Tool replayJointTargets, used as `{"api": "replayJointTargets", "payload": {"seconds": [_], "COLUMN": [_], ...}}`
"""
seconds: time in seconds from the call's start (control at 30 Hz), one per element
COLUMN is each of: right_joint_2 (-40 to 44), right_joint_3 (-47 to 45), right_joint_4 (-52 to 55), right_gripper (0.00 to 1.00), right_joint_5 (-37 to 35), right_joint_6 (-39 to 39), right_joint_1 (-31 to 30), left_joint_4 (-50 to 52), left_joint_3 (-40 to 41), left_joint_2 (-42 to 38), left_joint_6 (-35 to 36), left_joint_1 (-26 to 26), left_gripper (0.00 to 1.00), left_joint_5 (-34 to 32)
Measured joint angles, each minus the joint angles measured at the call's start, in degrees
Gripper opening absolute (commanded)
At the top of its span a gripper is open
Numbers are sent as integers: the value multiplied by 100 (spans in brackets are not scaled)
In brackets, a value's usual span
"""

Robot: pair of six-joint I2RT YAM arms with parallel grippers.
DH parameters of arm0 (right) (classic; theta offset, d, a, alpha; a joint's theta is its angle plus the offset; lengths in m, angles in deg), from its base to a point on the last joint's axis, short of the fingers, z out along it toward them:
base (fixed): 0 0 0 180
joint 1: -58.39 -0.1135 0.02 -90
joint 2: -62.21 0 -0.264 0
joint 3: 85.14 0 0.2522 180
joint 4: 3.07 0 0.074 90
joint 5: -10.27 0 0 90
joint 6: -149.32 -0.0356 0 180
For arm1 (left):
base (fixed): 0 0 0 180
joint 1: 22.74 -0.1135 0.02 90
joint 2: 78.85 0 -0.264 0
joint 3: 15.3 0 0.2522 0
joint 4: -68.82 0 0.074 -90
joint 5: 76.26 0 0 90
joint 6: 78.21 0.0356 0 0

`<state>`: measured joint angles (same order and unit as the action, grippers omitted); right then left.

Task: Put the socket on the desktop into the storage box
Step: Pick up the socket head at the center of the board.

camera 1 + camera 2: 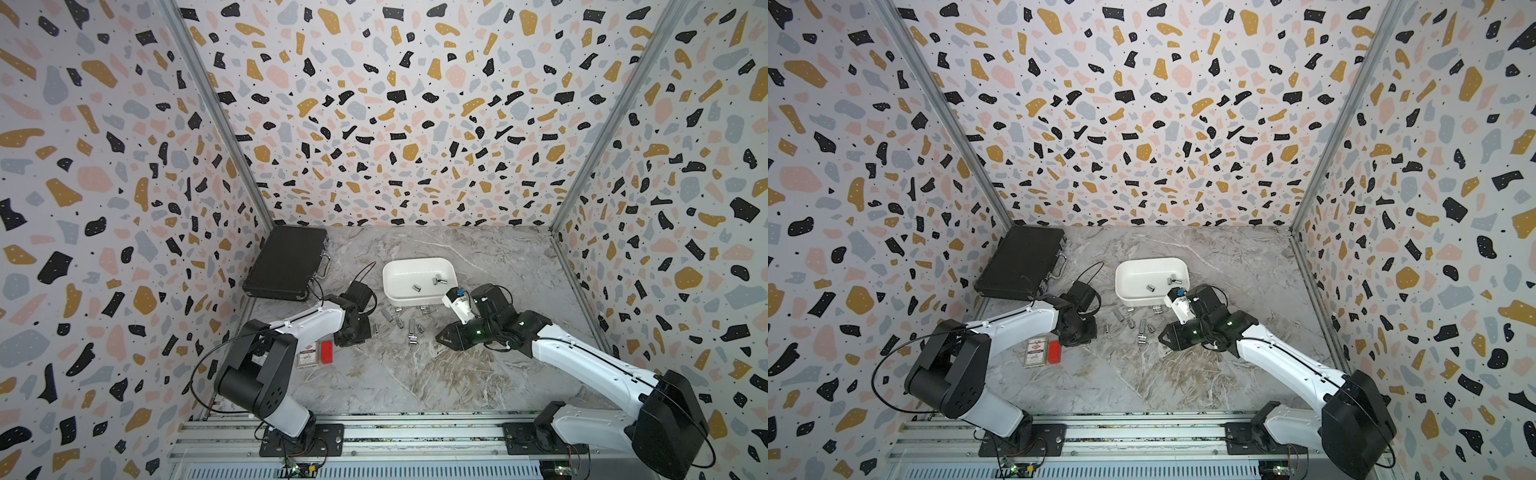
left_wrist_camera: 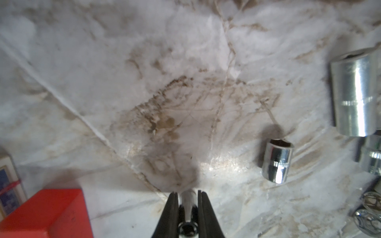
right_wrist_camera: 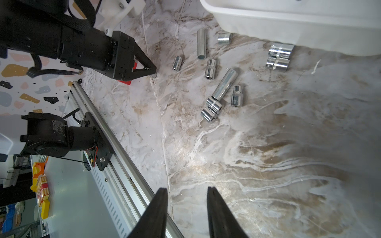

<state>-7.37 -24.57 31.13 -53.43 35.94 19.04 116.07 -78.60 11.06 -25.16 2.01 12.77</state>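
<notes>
at the far left we see a flat black case (image 1: pixel 286 262) with a finely grained skin and metal latches. it lies shut on the desktop (image 1: pixel 415 374), a grey marble print with white and brown veins. nearer the rail sit a small printed card box (image 1: pixel 308 357) and, just beside it, a glossy red block (image 1: pixel 327 352) with square edges.

next to the block the left gripper (image 2: pixel 188 194) points down at the marble. its thin black jaws are pressed onto a small socket (image 2: pixel 187 206), a knurled chrome cylinder (its hollow end faces the wrist camera). we cannot tell whether its lower end rests on the surface or is lifted just off it.

to the right lie the loose sockets (image 1: pixel 411 328), mirror-bright steel cylinders, some short and stubby, a few long and slim, scattered between the two arms and close to the storage box (image 1: pixel 415 261). the box is a smooth white tub with rounded corners; a few more sockets (image 1: pixel 417 287) lie inside it.

furthest right, the right gripper (image 3: pixel 186 191) hangs above bare marble, its tapered black jaws parted with nothing between them.
</notes>
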Motion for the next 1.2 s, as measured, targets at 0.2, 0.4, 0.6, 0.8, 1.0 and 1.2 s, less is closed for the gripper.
{"api": "replayJointTargets", "payload": {"seconds": [0.2,0.4,0.6,0.8,1.0,1.2], "right_joint_2": [-26,-83,-278,-422,-435,-435], "right_joint_3": [0,2,90,321,466,503], "right_joint_4": [0,0,96,214,258,361], "right_gripper": [37,37,37,37,37,37], "right_joint_5": [-31,-116,-345,-560,-693,-774], "right_joint_6": [-83,-203,-317,-422,-525,-592], "right_joint_1": [0,0,2,70,236,354], "left_joint_4": [7,140,221,323,516,660], "left_joint_3": [-4,-291,-859,-1528,-2291,-3112], "left_joint_2": [-7,-7,4,332,774,1285], "left_joint_6": [0,0,4,13,42,111], "left_joint_1": [0,17,103,221,350,452], "left_gripper": [0,0,0,0,0,0], "left_joint_5": [44,114,164,212,229,260]}}
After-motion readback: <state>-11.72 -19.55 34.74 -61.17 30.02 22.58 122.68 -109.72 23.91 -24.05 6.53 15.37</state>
